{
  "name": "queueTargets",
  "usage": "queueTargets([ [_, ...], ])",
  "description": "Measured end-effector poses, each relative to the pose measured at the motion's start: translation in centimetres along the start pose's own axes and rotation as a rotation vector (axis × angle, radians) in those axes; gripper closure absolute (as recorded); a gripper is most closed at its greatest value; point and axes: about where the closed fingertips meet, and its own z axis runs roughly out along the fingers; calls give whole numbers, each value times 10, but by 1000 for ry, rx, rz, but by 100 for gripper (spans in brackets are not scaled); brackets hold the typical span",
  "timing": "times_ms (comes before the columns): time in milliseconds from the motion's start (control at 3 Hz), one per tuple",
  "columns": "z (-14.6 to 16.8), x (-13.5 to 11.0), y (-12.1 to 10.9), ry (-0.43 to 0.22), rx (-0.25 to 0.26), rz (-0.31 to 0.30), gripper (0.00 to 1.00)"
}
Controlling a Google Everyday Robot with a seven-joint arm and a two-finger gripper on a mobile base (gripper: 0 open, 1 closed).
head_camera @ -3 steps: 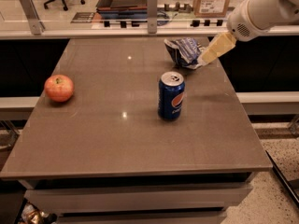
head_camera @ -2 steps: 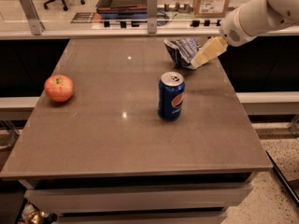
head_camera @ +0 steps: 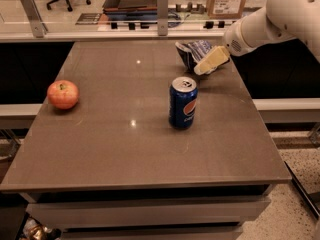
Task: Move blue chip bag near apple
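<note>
Presently on record: one brown table (head_camera: 125, 149), bearing three items. Item one, the blue chip bag (head_camera: 190, 51): crumpled dark-blue foil with white patches, sitting at the far right part of the tabletop, near the back edge. Item two, the apple (head_camera: 63, 94): red-orange, resting alone toward the left edge, well apart from the bag. Item three, a Pepsi can (head_camera: 183, 103): upright, near the middle of the table, between the two and nearer the bag. Item four, the gripper (head_camera: 205, 66): cream-coloured, carried on a white arm (head_camera: 280, 19) that reaches in from the upper right, lying against the bag's right side and touching it; whether it is spread or pinching the foil, I cannot tell. Step in hand, as judged: taking hold of the bag, with the carry toward the apple not yet begun. Next move calls for: a firm hold on the crumpled foil, a lift clear of the tabletop, then a long travel leftward across the table. Caution noted: the can stands close to the direct path and may topple if brushed, so a route behind or above it looks safer; set-down should come just beside the apple without nudging it.
</note>
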Motion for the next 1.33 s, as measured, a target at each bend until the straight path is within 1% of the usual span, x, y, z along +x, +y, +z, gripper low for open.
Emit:
queueTargets([
  [333,22,0,1,24,-12,6,0],
  [1000,42,1,2,52,-22,13,0],
  [1333,46,1,4,53,-27,13,17],
])
